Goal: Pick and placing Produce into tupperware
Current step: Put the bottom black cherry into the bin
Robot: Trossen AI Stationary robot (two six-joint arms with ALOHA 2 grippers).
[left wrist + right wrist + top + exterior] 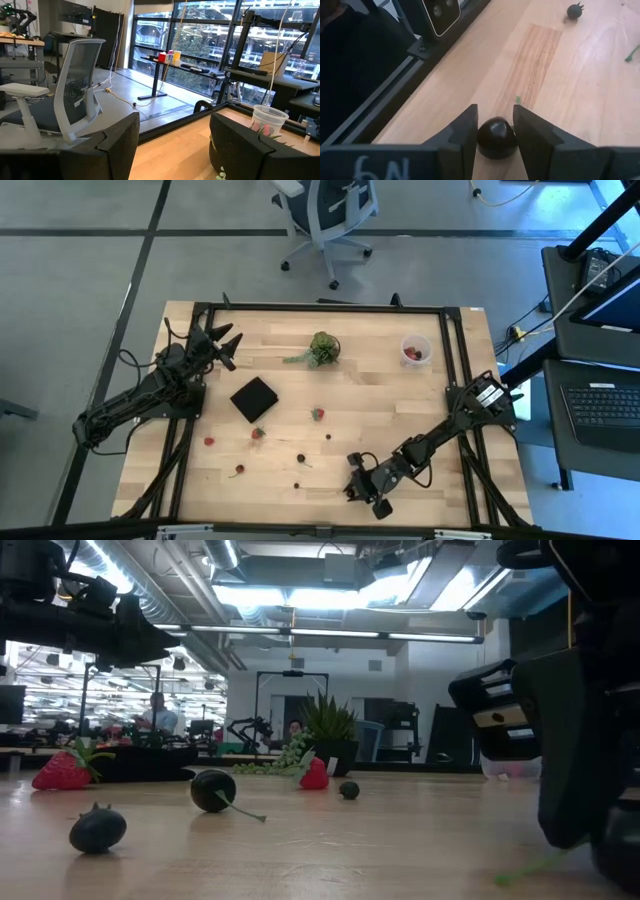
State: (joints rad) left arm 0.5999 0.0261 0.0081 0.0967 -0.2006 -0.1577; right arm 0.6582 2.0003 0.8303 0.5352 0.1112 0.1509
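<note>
Down at the near edge of the pale wooden table (400,405), the right gripper (495,131) has its two dark fingers closed on one small round black berry (495,138); only the right wrist view shows this, because from above the gripper (365,485) hides the berry. From above I count three red berries lying on the wood: one (317,414) near the middle, one (258,433) just below the flat black square (254,398), and one (209,441) (237,471) farther left. Four tiny dark berries lie there too, at (328,436), (300,459) and (297,482). The small round whitish plastic tub (416,348) stands near the far right corner with red pieces inside, well apart from the right gripper. One green leafy clump (321,348) sits near the far edge. The left gripper (222,346) waits at the far left, raised, with its fingers spread apart and holding nothing. The low view shows a dark berry's thin stem (243,809), which the high view also shows.
</note>
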